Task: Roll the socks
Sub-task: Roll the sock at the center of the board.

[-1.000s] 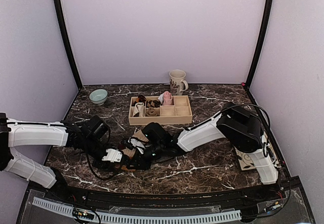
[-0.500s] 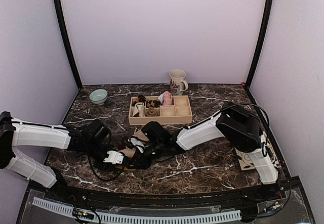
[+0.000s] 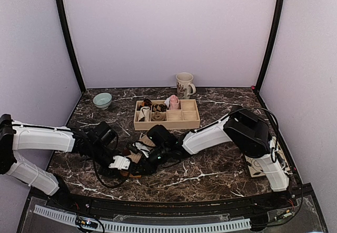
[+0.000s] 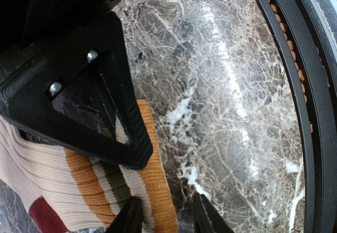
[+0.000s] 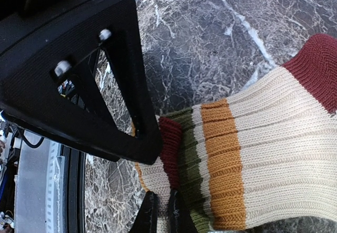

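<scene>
The tan sock [image 3: 135, 158], ribbed cream with orange, green and dark-red stripes, lies on the marble table between my two grippers. My right gripper [image 3: 144, 153] is shut on a fold of its striped part; in the right wrist view the sock [image 5: 263, 154] has cloth pinched between the nearly closed fingers of the gripper [image 5: 163, 217]. My left gripper [image 3: 122, 163] is open at the sock's near end; in the left wrist view the sock's [image 4: 79, 175] orange edge lies between the spread fingers of the gripper [image 4: 166, 220]. Pink fabric with a pale patch [image 3: 173, 102] stands in the tray.
A wooden divided tray [image 3: 167, 122] behind the sock holds small cream, brown and dark rolled bundles. A mug [image 3: 184, 84] stands behind it and a green bowl [image 3: 102, 100] at the back left. A patterned mat [image 3: 259, 167] lies at the right. The black front rail [image 4: 295, 85] runs near the left gripper.
My left gripper has shifted slightly right, closer to the sock's near end. My right gripper has stayed in place with the sock's fold.
</scene>
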